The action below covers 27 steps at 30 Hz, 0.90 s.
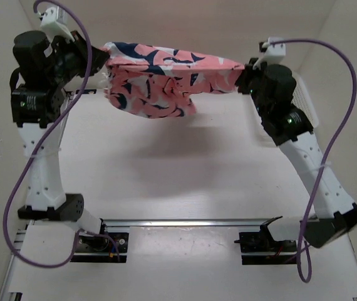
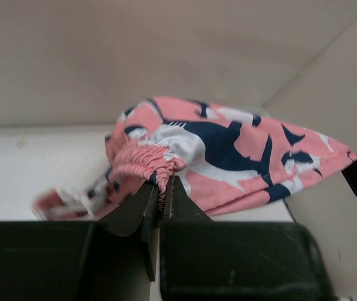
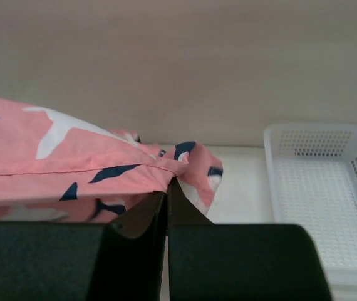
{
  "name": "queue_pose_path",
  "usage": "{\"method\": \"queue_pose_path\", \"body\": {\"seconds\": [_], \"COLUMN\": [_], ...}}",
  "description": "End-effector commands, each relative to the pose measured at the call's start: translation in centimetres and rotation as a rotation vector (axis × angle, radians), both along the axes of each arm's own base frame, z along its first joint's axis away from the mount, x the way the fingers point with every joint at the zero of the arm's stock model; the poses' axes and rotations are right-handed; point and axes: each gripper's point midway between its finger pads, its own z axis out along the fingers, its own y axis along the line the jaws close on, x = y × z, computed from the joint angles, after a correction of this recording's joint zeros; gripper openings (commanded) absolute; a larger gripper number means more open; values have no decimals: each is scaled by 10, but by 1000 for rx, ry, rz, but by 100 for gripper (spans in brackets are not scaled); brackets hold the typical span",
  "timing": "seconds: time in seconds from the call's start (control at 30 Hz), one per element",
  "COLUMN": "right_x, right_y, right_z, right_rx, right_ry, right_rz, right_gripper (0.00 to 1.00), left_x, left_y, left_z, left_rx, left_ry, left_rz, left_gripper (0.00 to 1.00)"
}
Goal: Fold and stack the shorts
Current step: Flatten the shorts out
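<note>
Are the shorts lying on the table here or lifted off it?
Lifted. The shorts hang stretched above the table between the left gripper, shut on the waistband, and the right gripper, shut on a hem.

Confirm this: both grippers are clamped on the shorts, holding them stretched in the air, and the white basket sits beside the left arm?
Not the basket: the white basket sits beside the right arm, as the right wrist view shows. Otherwise yes: the left gripper and right gripper are both clamped on the shorts, stretched in the air.
</note>
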Motion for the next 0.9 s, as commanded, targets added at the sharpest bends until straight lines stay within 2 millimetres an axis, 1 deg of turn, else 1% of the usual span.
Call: {"method": "queue_pose_path", "body": {"seconds": [0.0,0.03,0.07,0.1,0.13,0.17,0.2,0.23,0.27,0.3,0.33,0.37,0.4,0.43,0.47,0.5,0.53,0.57,0.6,0.63,0.67,0.7,0.73,0.77,0.8,0.83,0.87], "right_x": [-27,-37,-45,-63,-75,-87,-104,-121,-131,-138,-142,-148,-146,-143,-141,-136,-133,-128,-122,-117,-114,-114,-111,-111,-111,-113,-115], "right_y": [-19,-17,-17,-24,-21,-26,-28,-29,-24,-26,-26,-26,-27,-24,-23,-21,-19,-15,-12,-9,5,14,18,23,33,39,44], "right_z": [-40,-57,-106,-114,-133,-177,-191,-224,-238,-247,-254,-258,-261,-250,-242,-242,-237,-224,-226,-217,-226,-230,-234,-241,-255,-263,-278], "right_rx": [-48,-53,-70,-54,-52,-79,-40,-71,-60,-63,-69,-84,-93,-79,-78,-88,-100,-94,-97,-77,-62,-51,-31,-17,-7,24,36], "right_ry": [51,77,165,175,210,293,333,410,454,479,499,517,521,505,489,494,488,466,482,478,523,548,575,613,667,715,773], "right_rz": [-61,-51,-55,-60,-47,-68,-67,-64,-64,-72,-82,-82,-93,-90,-84,-95,-90,-84,-82,-73,-19,15,27,44,66,108,126], "right_gripper": [0,0,0,0,0,0,0,9,23,31,42,57,66,77,86,95,95,95,86,76,64,43,32,25,14,11,11], "left_x": [-32,-36,-40,-51,-57,-64,-72,-89,-108,-115,-122,-127,-130,-132,-130,-128,-129,-129,-129,-129,-128,-129,-130,-130,-134,-134,-132], "left_y": [10,11,13,16,18,18,19,21,21,18,17,17,17,17,19,18,19,19,21,23,23,25,25,25,22,21,21], "left_z": [-18,-36,-56,-101,-125,-151,-177,-230,-279,-296,-311,-321,-326,-322,-319,-308,-303,-299,-296,-294,-297,-312,-322,-332,-354,-364,-376], "left_rx": [65,81,86,107,102,97,97,81,54,39,27,18,11,0,4,2,1,1,5,11,13,-7,-18,-32,-60,-77,-92], "left_ry": [9,48,96,194,252,314,374,502,627,668,709,737,751,739,729,707,703,697,693,694,704,758,794,823,894,910,933], "left_rz": [29,26,33,39,49,50,60,78,92,82,89,95,100,104,115,115,114,114,126,138,139,173,192,203,216,227,240], "left_gripper": [10,10,10,10,10,10,20,36,58,69,82,86,88,89,92,90,85,76,64,41,29,19,12,10,10,13,19]}}
